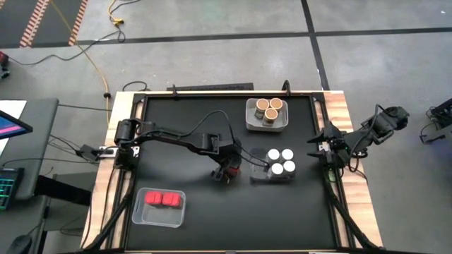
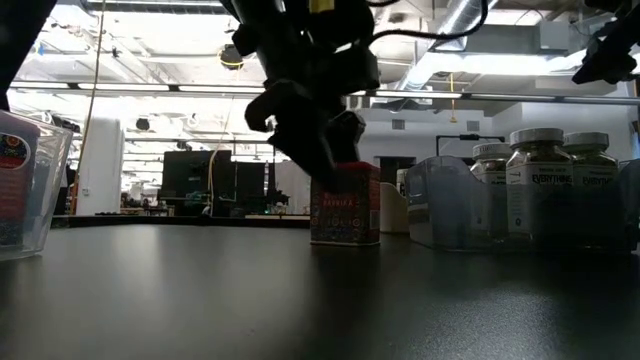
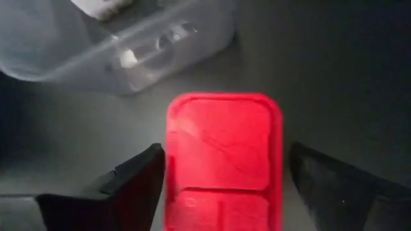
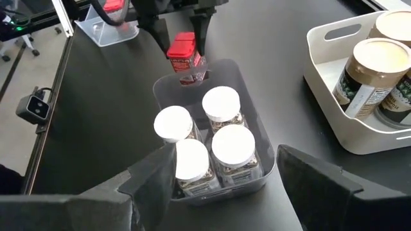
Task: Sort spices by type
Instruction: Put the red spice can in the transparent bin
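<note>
A red boxy spice [image 3: 221,160] stands upright on the black table, just left of a clear bin [image 1: 272,178]. My left gripper [image 3: 226,151] is open and slants down over the box [image 2: 345,205], one finger on either side of its top. A narrow gap shows at one finger; I cannot tell whether the other touches. Several white-lidded jars [image 4: 221,102] stand in the clear bin. Three cork-topped jars [image 1: 268,109] stand in a white tray [image 4: 327,58] at the far side. Two more red boxes [image 1: 162,200] lie in a clear tray [image 1: 141,215] near left. My right gripper [image 4: 226,154] waits open at the right edge, holding nothing.
The clear bin's wall [image 4: 192,74] stands just right of the red box, close to my left fingers. The near left tray's wall [image 2: 30,180] shows at the left of the low view. Bare black table lies in the middle and along the near side.
</note>
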